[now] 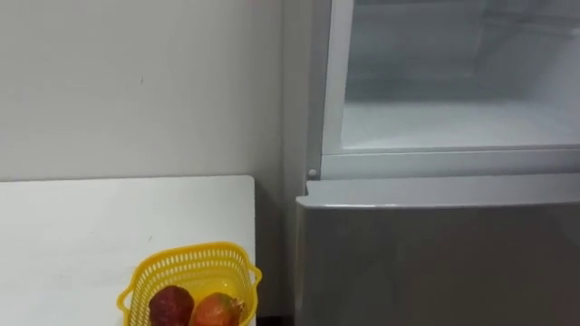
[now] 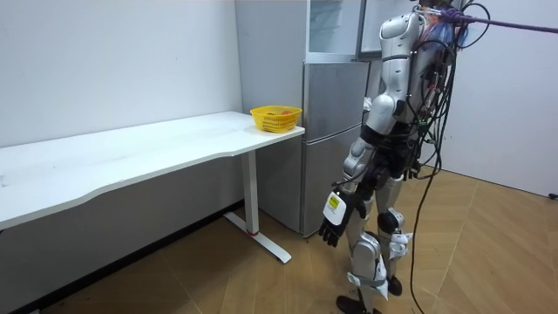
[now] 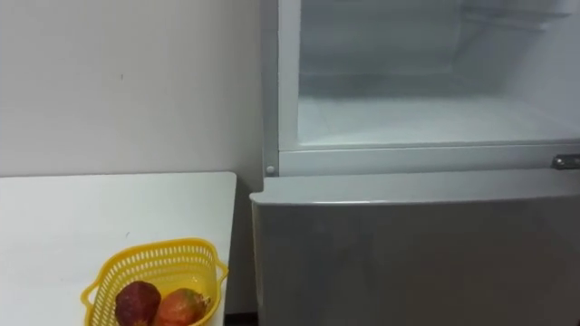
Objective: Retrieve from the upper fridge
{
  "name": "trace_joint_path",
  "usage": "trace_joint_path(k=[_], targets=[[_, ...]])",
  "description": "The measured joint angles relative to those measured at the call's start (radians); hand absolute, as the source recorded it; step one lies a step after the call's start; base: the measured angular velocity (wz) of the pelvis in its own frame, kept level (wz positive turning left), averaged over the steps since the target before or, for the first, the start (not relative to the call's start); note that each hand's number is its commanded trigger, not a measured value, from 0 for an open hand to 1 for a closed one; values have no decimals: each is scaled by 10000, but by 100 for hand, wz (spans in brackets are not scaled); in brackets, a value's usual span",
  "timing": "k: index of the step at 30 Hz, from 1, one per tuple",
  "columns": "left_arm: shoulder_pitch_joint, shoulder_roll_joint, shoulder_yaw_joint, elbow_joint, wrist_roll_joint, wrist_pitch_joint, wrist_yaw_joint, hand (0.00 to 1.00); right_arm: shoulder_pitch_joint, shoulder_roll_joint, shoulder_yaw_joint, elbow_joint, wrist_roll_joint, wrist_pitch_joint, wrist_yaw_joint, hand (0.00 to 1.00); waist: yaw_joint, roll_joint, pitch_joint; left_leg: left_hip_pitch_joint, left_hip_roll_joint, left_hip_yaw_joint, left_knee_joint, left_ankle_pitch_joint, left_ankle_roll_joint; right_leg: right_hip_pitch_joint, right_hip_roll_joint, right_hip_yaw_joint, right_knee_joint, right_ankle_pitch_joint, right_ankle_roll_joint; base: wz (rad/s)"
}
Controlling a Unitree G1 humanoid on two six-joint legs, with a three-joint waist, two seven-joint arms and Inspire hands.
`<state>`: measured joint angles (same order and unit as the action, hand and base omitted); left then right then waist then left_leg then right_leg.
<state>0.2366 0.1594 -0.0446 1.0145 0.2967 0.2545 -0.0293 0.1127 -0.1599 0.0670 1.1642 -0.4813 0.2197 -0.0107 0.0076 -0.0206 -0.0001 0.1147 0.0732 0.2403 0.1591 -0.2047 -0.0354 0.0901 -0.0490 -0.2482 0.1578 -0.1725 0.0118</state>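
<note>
- Even, soft indoor light fills the room.
- The open upper fridge compartment (image 1: 453, 122) glows pale white.
- A dim shadow lies beneath the table (image 2: 131, 161) against the wall (image 2: 105, 70).

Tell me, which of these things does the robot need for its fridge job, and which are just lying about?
For the job: fridge, its open upper compartment; yellow basket with a dark red fruit and an orange fruit, probably the drop-off; left hand, hanging relaxed.
Just there: white table, wall.
</note>
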Motion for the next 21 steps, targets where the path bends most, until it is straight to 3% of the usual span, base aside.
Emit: trace_joint_path(k=[9, 13, 16, 19, 21], targets=[[-12, -87, 15, 13, -13, 79, 9, 0, 72, 10, -12, 33, 102, -5, -27, 0, -38, -23, -1, 18, 0, -5, -21, -15, -22, 22, -8, 15, -29, -1, 1, 0], [-3, -82, 142, 0, -15, 6, -24, 0, 84, 26, -304, 261, 1013, -78, -214, 0, -54, -30, 7, 75, 0, -6, 52, -15, -22, 119, -16, 45, -48, -15, 2, 0], [5, -84, 347, 23, -19, -134, -24, 0, 150, 38, -632, 429, 2338, -139, -479, 0, -60, -27, 17, 72, 5, 18, 50, -17, -26, 85, -24, 50, -23, -92, -4, 0], [-14, -135, 915, 58, 161, -175, -16, 0, 228, 104, -1807, 444, 5166, -380, -751, 0, -167, -27, 21, -2, 33, 15, 46, -21, -33, 10, -2, 46, -1, -99, -16, 0], [157, -191, 1657, -24, 204, -259, -22, 0, 269, 116, -2985, 468, 8025, -581, -815, 0, -356, -17, 20, 14, 42, 23, 18, -24, -40, 10, 6, 26, 5, -93, -25, 0]])
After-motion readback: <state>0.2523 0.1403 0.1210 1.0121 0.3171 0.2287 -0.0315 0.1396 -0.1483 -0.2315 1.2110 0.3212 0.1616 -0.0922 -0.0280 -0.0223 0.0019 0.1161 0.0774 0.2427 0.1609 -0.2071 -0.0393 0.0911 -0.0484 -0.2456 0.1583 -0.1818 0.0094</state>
